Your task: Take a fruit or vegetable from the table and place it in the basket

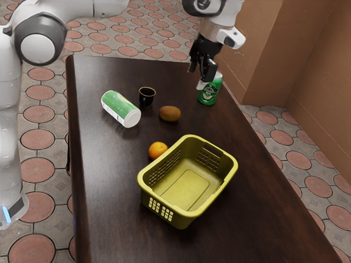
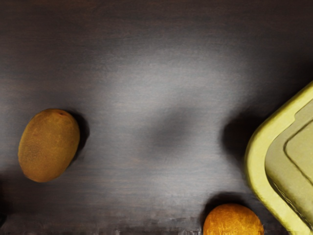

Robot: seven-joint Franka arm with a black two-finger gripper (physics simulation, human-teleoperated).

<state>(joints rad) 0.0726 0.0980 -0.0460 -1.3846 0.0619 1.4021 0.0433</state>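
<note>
My gripper (image 1: 197, 77) is open and empty above the table, in front of the green can in the exterior view. A brown kiwi (image 1: 170, 114) lies below it on the table; in the wrist view the kiwi (image 2: 49, 145) rests apart from the basket. The orange (image 1: 158, 150) sits close beside the yellow-green basket (image 1: 143, 181); whether they touch I cannot tell. In the wrist view, the orange (image 2: 234, 221) is partly cut off near the basket's rim (image 2: 259, 147). The visible inside of the basket holds nothing.
A green can (image 1: 209, 94) stands upright by the table's edge, partly behind my gripper. Across from it, a green and white can (image 1: 120, 109) lies on its side near a small black cup (image 1: 146, 97). The dark wooden table (image 1: 263, 219) extends past the basket.
</note>
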